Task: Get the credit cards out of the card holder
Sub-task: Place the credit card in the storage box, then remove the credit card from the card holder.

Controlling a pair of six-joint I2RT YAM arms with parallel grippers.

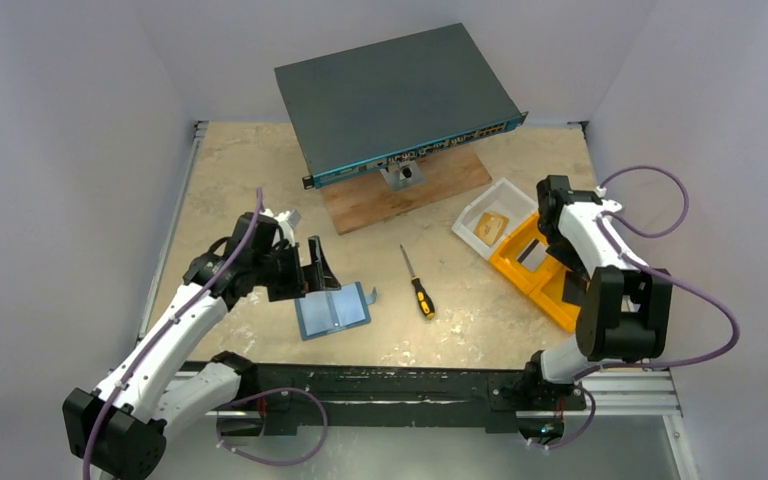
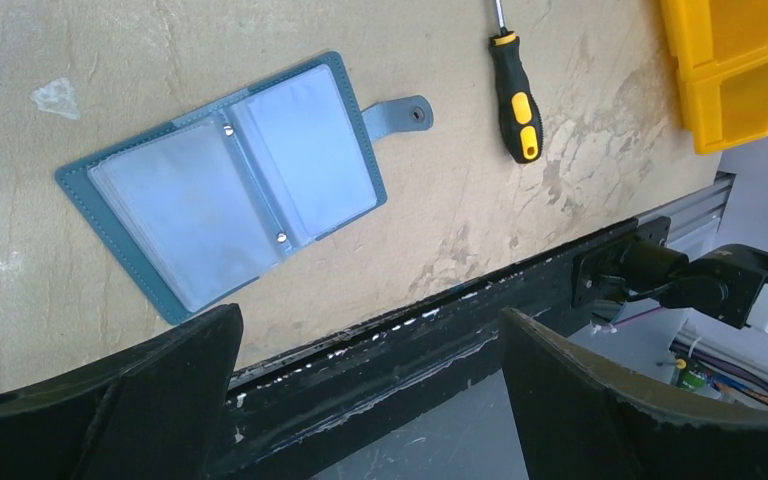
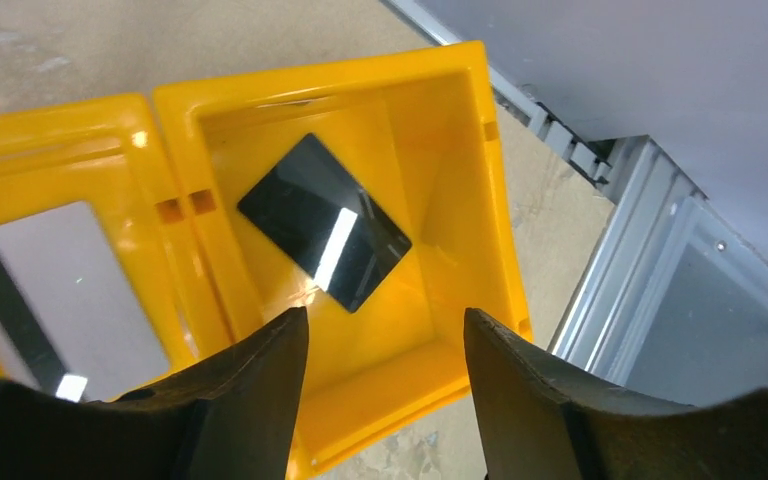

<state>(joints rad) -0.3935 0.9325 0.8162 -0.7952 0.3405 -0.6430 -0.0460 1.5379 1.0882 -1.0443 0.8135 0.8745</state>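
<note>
The teal-blue card holder (image 1: pixel 333 310) lies open and flat on the table, pale slotted inside up, with its snap strap out to the right. It also shows in the left wrist view (image 2: pixel 225 195); I make out no card in its pockets. My left gripper (image 1: pixel 320 265) hovers just left of it, open and empty (image 2: pixel 370 330). My right gripper (image 1: pixel 560 245) is open and empty above the yellow bin (image 3: pixel 385 330). A black card (image 3: pixel 323 222) lies in one yellow compartment. A grey card with a dark stripe (image 3: pixel 50 290) lies in the compartment beside it.
The yellow bin (image 1: pixel 535 285) and a white bin (image 1: pixel 475 215) holding a gold-brown card (image 1: pixel 490 228) stand at the right. A screwdriver (image 1: pixel 418 285) lies mid-table. The network switch (image 1: pixel 395 95) rests on a wooden board (image 1: pixel 440 185) at the back. A black rail (image 1: pixel 390 385) runs along the near edge.
</note>
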